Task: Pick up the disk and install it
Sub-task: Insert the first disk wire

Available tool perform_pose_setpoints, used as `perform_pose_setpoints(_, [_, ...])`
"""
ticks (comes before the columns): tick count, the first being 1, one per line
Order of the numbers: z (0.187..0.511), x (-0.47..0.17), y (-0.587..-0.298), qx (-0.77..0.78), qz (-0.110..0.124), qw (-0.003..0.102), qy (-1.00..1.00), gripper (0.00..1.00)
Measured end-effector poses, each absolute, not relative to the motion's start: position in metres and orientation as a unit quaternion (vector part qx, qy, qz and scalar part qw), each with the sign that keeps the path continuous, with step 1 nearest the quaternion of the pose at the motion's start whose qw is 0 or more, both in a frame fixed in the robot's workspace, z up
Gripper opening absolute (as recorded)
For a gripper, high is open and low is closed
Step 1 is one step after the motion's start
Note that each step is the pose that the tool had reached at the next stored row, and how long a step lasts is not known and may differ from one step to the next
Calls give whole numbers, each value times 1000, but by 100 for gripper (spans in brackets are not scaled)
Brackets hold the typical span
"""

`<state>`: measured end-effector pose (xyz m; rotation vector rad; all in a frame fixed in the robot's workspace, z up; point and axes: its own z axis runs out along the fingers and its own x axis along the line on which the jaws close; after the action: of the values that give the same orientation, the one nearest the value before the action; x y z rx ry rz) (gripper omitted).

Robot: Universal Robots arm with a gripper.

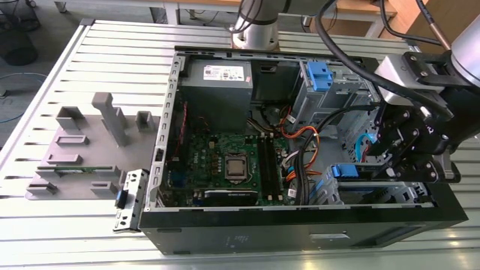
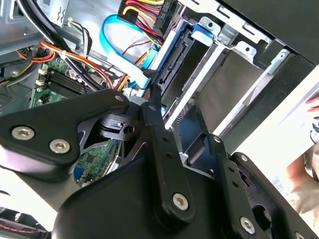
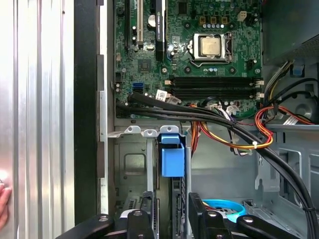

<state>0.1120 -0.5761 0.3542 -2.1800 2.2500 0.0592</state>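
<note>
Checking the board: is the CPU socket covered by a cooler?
No. In the exterior view the CPU sits bare on the motherboard, its metal lid showing.

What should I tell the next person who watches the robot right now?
Gripper: low inside the case, at the drive bay, right at the disk. I cannot tell if it is gripping.
Disk: on edge in the bay, blue rail end showing.
Done: disk picked up and put into the bay.
Left: I cannot tell if it is fully seated.
</note>
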Motion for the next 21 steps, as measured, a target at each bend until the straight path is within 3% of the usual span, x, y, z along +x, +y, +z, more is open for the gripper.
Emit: perform_pose_setpoints(21, [368, 112, -560, -696, 19, 4, 718, 42])
